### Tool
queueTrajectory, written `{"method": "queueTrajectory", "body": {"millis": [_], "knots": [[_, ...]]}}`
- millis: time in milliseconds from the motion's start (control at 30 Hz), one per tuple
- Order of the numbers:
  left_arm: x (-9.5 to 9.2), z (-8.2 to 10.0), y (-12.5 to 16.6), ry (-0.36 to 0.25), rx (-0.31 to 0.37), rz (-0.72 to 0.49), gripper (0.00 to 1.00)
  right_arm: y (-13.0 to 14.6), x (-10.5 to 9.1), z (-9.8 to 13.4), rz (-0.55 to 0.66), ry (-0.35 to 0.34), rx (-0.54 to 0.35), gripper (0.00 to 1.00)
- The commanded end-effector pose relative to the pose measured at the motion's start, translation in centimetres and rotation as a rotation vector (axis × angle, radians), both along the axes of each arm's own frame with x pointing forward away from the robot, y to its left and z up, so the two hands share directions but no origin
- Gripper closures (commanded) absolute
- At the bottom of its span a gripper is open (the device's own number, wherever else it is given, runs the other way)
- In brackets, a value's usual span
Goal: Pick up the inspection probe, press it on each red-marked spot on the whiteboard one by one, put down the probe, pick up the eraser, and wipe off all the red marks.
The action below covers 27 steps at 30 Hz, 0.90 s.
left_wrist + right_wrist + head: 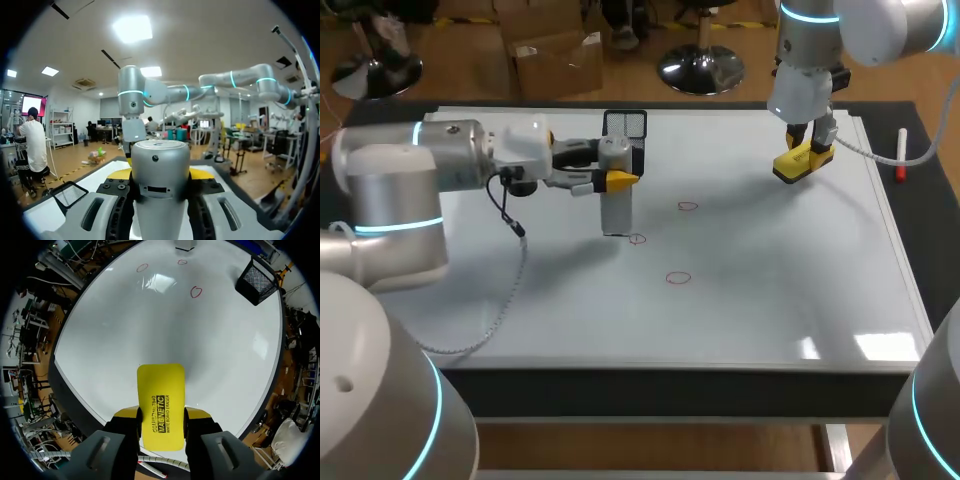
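My left gripper [610, 178] is shut on the silver cylindrical probe [616, 200], which stands upright with its lower end at the whiteboard [770, 270], just left of the middle red mark [637, 238]. Two more red marks [687, 206] [678, 277] lie to the right of it. In the left wrist view the probe [160, 170] fills the gap between the fingers. My right gripper [803, 158] hangs over the board's far right part, shut on the yellow eraser [798, 164]. In the right wrist view the eraser [161, 400] sits between the fingers, with red marks [196, 291] [142, 267] far ahead.
A black mesh basket [625, 124] stands at the board's far edge, just behind the probe; it also shows beside the left gripper as the basket [70, 194] and ahead of the right gripper as the basket [257, 275]. A white marker with a red cap [901, 155] lies right of the board.
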<state>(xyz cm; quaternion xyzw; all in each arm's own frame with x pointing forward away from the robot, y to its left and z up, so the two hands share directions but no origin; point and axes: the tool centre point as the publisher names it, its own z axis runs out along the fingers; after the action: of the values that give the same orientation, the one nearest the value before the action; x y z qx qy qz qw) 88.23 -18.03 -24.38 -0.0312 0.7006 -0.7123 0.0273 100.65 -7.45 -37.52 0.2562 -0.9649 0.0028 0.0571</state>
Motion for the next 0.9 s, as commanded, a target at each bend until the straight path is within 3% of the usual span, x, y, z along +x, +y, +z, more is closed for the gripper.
{"method": "queueTrajectory", "body": {"millis": [33, 900], "knots": [[0.7, -0.6, -0.9, 0.001, -0.01, 0.001, 1.0, -0.1, 0.0, 0.1, 0.001, 0.0, -0.004, 1.0], [1.2, -2.5, -2.5, 0.006, -0.025, -0.008, 1.0, -0.1, 0.0, 0.1, 0.001, 0.0, -0.004, 1.0]]}}
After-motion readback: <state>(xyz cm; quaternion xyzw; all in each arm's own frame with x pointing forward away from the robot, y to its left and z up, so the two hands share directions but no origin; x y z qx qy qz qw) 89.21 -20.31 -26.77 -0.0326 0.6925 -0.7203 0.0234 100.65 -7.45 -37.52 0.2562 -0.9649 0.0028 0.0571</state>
